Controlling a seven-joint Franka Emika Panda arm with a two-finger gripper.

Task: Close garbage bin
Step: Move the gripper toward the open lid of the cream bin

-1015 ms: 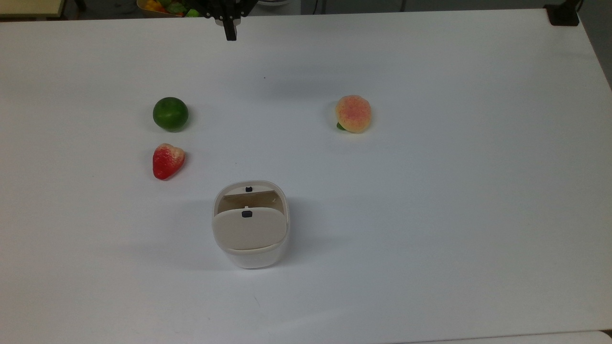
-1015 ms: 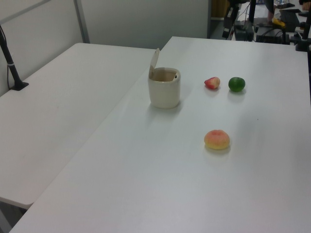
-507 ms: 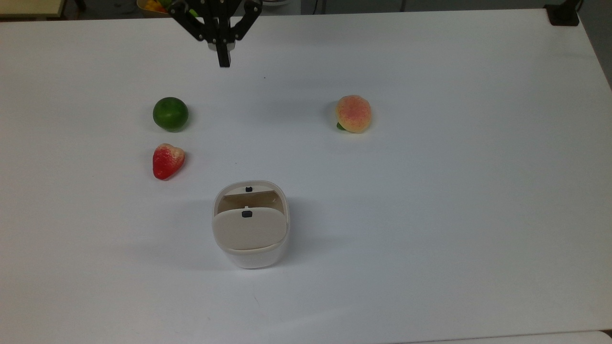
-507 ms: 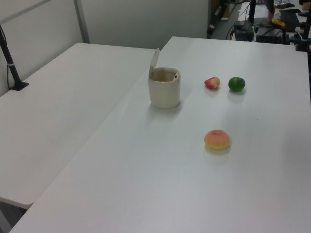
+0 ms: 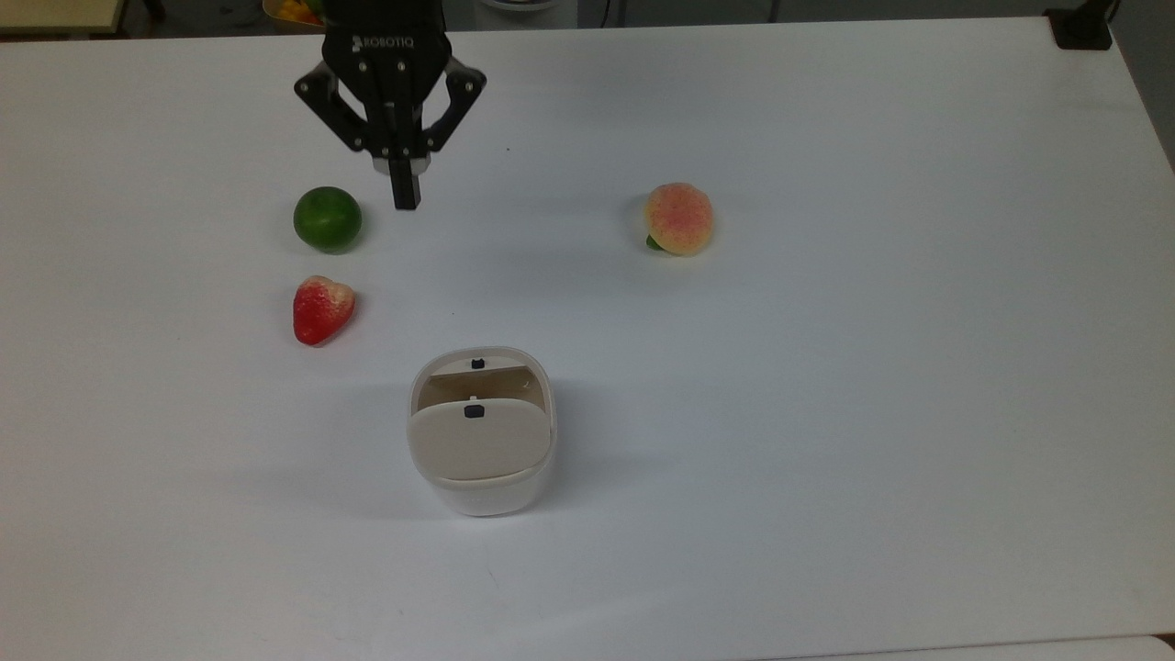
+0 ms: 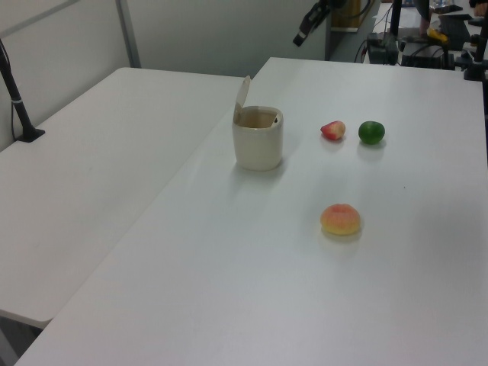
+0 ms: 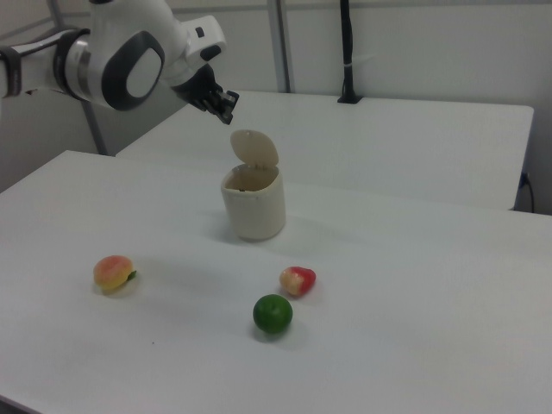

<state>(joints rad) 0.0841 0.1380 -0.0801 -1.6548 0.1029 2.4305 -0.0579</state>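
Top view: the garbage bin stands on the white table, a little below the middle. It is white, and its beige lid is up, so the inside shows. A small black button sits on the lid.

The black gripper hangs near the top edge of the top view, well apart from the bin. Its jaws are pressed together into one thin tip, and they hold nothing. The tip is just to the right of a green lime in the top view.

A red strawberry lies below the lime, up and to the left of the bin. A peach lies far to the right in the top view, away from the rest.

In the left view the bin stands upright with the lid sticking up on the left view's left side. In the right view the gripper is in the air, higher than the open lid and to its left.
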